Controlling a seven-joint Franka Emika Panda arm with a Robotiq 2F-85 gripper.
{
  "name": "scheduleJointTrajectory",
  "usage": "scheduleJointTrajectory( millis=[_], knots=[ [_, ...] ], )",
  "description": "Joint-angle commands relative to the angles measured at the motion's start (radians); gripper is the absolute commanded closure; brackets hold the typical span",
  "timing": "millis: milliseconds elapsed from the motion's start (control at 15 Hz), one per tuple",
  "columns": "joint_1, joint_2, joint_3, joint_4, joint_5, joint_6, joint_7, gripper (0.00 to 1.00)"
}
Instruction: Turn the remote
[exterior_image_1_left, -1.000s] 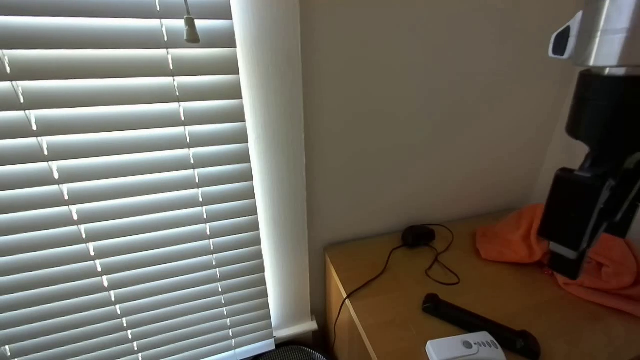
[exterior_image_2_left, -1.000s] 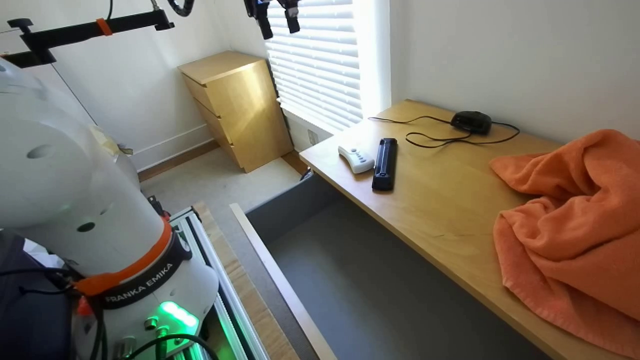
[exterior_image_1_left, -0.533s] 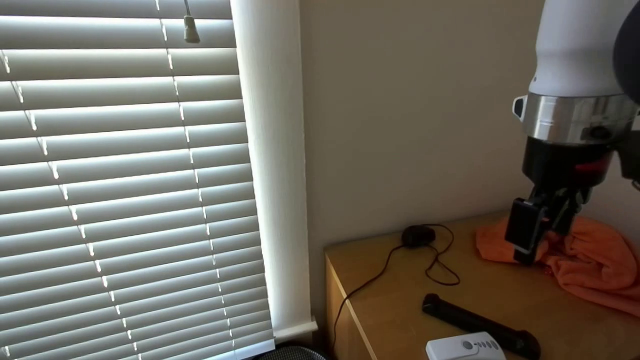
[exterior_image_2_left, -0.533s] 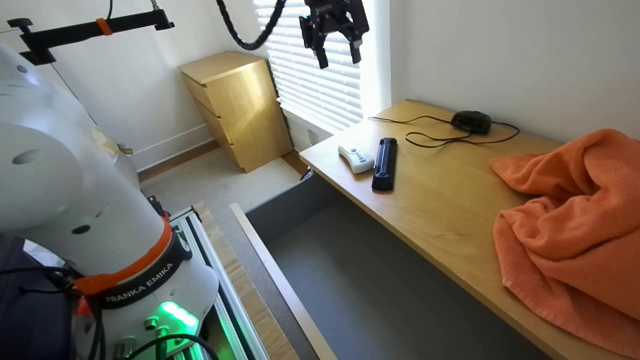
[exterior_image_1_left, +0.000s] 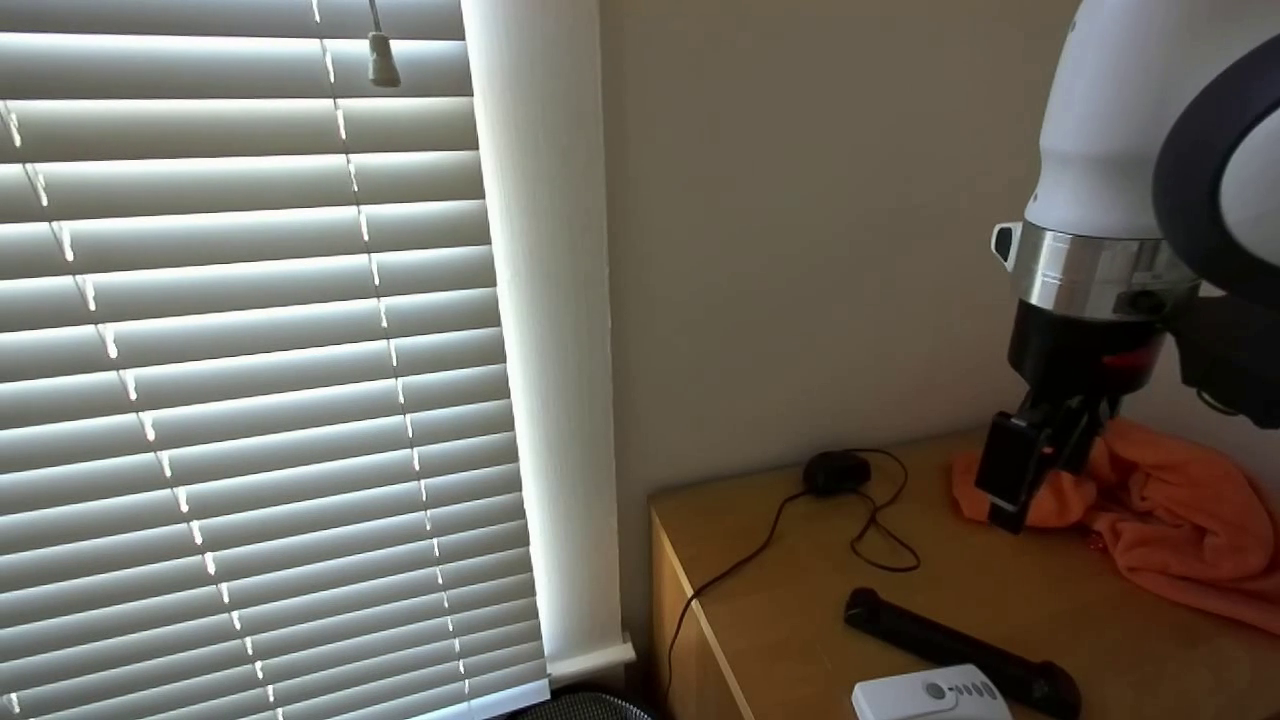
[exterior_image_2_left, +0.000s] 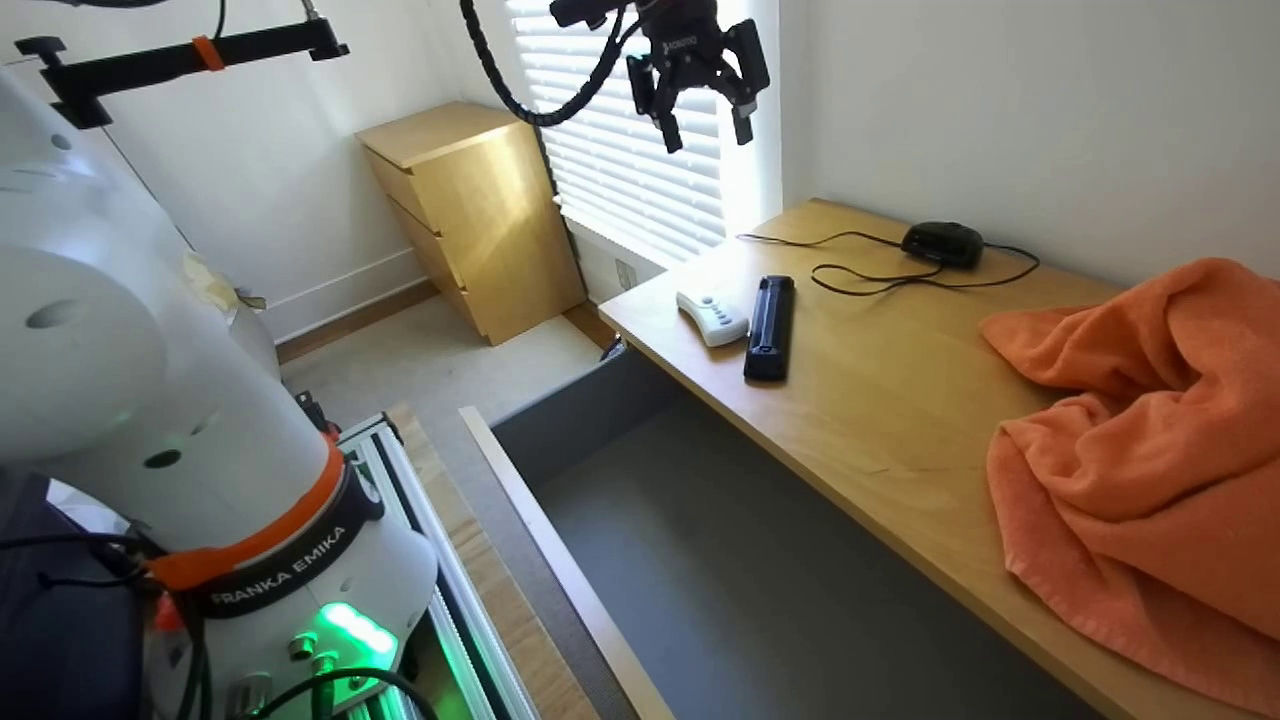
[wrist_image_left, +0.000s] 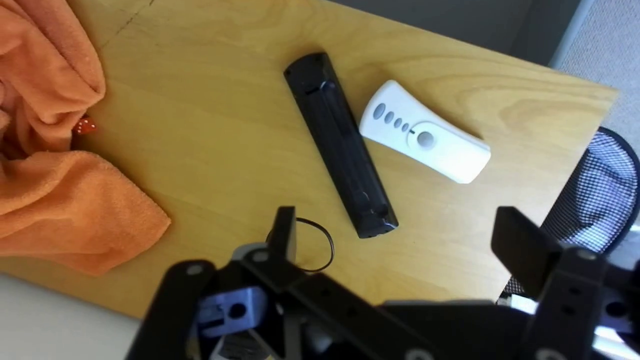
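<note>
Pale wall (exterior_image_2_left: 1000, 120) and sunlit blinds (exterior_image_1_left: 250, 300) border a light wood dresser (exterior_image_2_left: 880, 400); a farther dresser (exterior_image_2_left: 500, 230) is set by the blinds. A white arm (exterior_image_2_left: 250, 430) faces the dresser across a pulled-out grey drawer (exterior_image_2_left: 720, 560). An orange towel (exterior_image_2_left: 1140, 470) lies crumpled on the dresser top.

The black claw (exterior_image_2_left: 708, 141) hangs in the air above the dresser, apart from the remote (wrist_image_left: 342, 145), its two fingers (wrist_image_left: 520, 245) spread wide.

The remote lies flat on the dresser top, near the edge above the drawer, between the towel and a white control (wrist_image_left: 430, 137). It is a long, slim, glossy black bar, one end curved, the other cut nearly straight. A paler sheen runs down its middle, a short dark slot shows near the curved end, on the drawer side, and the straight end bears small bright marks.

The white control has grey buttons and sits against or just beside the remote; I cannot tell which. Nearer the wall is a black puck (exterior_image_2_left: 943, 245) with a thin looped cable (exterior_image_1_left: 885, 569). A red piece (wrist_image_left: 85, 125) with white dots peeps from under the towel.
</note>
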Motion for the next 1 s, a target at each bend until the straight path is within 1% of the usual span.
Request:
scheduleJointTrajectory(
  millis=[0,133,333,467,600,667,800,933],
  knots=[
    [0.006,0.099,-0.021,0.059,0.017,-0.027,-0.063,0.00],
    [0.006,0.187,-0.032,0.102,0.032,0.000,-0.133,0.00],
    [0.001,0.312,-0.037,0.190,0.029,-0.007,-0.202,0.00],
    [0.001,0.402,-0.033,0.264,0.026,-0.023,-0.246,0.00],
    [0.006,0.480,-0.027,0.342,0.022,-0.053,-0.261,0.00],
    [0.009,0.516,-0.023,0.381,0.020,-0.071,-0.270,0.00],
    [0.023,0.586,-0.023,0.470,0.002,-0.147,-0.258,0.00],
    [0.042,0.651,-0.028,0.565,-0.017,-0.254,-0.239,0.00]
  ],
)
